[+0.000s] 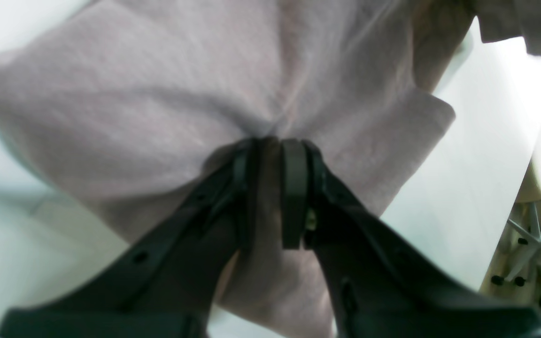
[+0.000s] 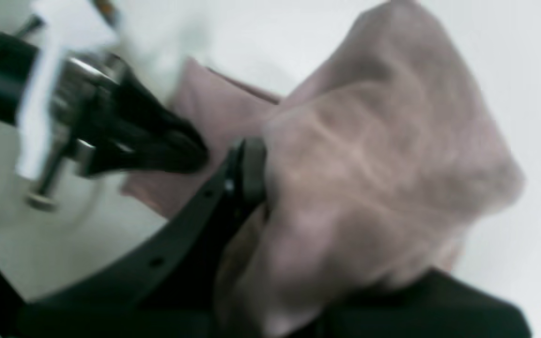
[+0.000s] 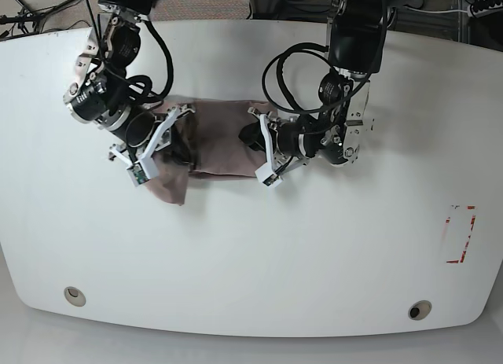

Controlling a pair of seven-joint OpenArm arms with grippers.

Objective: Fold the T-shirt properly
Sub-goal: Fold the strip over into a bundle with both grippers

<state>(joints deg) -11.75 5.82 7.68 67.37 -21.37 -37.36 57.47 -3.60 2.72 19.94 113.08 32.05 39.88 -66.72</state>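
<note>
The mauve-brown T-shirt (image 3: 222,137) lies bunched and partly folded on the white table (image 3: 259,254) between my two arms. My left gripper (image 3: 257,137) is at its right end; in the left wrist view the gripper (image 1: 270,146) is shut on a pinch of the T-shirt (image 1: 158,103). My right gripper (image 3: 181,140) is at its left end, where a flap (image 3: 169,187) reaches toward the front. In the blurred right wrist view the gripper (image 2: 270,173) is shut on the T-shirt (image 2: 374,155), which drapes over and hides one finger. The collar is not visible.
A red marked rectangle (image 3: 460,235) is at the table's right side. Two round holes (image 3: 75,295) (image 3: 419,310) sit near the front edge. Cables run along the back edge. An office chair (image 1: 540,159) stands beyond the table edge.
</note>
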